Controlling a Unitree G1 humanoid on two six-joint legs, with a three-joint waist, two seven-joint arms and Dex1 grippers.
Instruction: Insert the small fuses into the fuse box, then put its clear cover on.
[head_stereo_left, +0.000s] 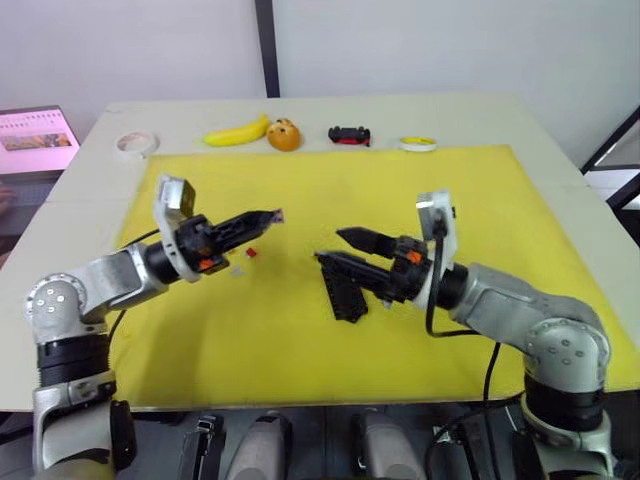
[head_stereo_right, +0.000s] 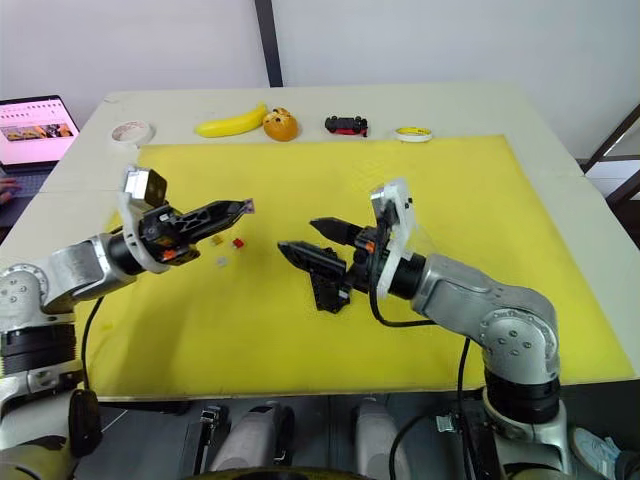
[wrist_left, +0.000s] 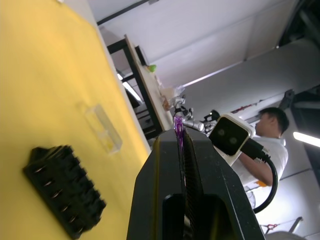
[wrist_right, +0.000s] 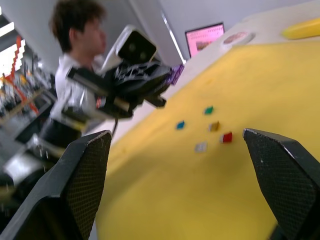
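Beside fuse box (head_stereo_left: 344, 287), loose fuses (head_stereo_right: 230, 244), banana (head_stereo_left: 236, 132)

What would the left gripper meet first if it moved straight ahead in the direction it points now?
Probably the right gripper. The left gripper, shut on the purple fuse, points across the yellow mat toward it, with free air between them. It seems to pass above the fuse box, though depth is unclear.
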